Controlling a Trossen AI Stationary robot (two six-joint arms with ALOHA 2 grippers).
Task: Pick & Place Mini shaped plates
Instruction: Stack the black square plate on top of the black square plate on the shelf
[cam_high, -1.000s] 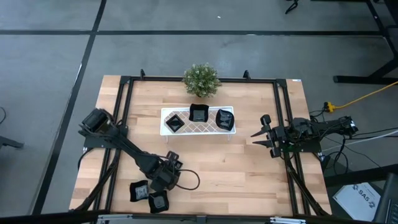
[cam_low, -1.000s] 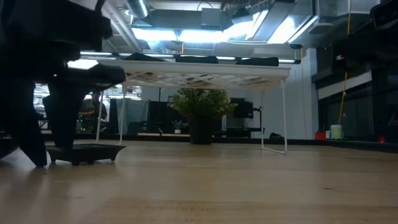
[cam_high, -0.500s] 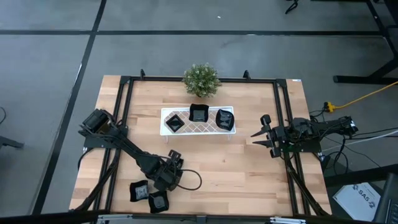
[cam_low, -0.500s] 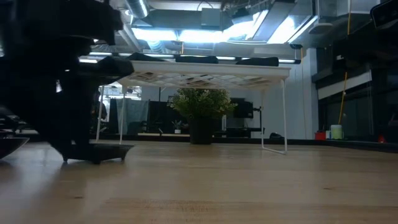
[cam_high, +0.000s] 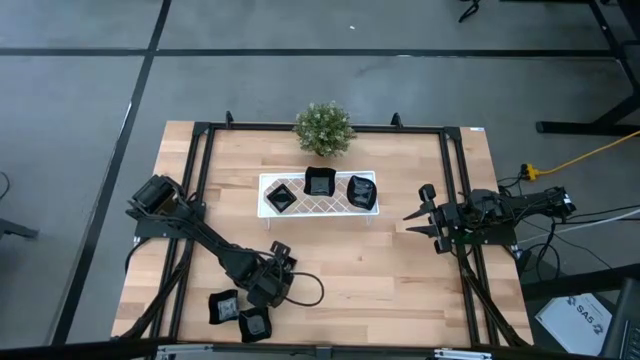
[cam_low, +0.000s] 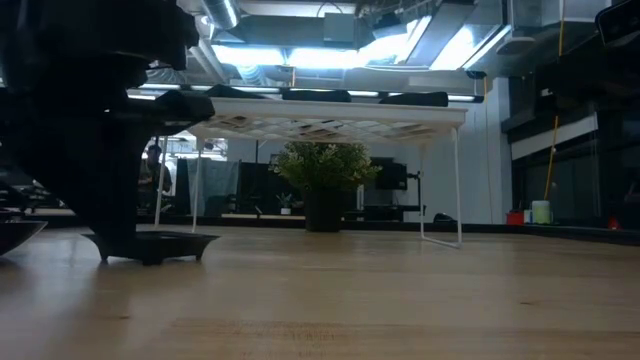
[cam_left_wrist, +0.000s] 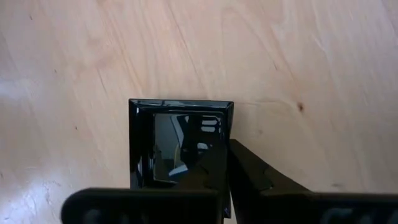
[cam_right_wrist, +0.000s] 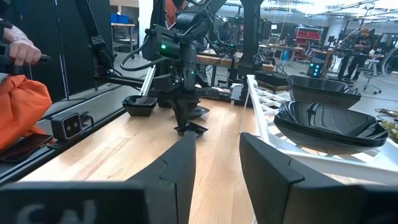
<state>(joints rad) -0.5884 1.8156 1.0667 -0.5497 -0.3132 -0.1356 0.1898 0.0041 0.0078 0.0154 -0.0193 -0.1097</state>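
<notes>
Now my left gripper (cam_high: 272, 290) is closed on 1 mini plate (cam_left_wrist: 180, 140) at the table's front-left, probably pinching its rim for lifting to the white tray (cam_high: 268, 182); my right gripper (cam_high: 418, 216) waits open.

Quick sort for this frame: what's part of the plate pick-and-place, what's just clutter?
Job:
- left gripper, shut on square plate
- two plates at the near-left edge
- three stacks of plates on the white tray

Just there:
- potted plant
- right gripper, open, waiting at right
- orange bag
</notes>
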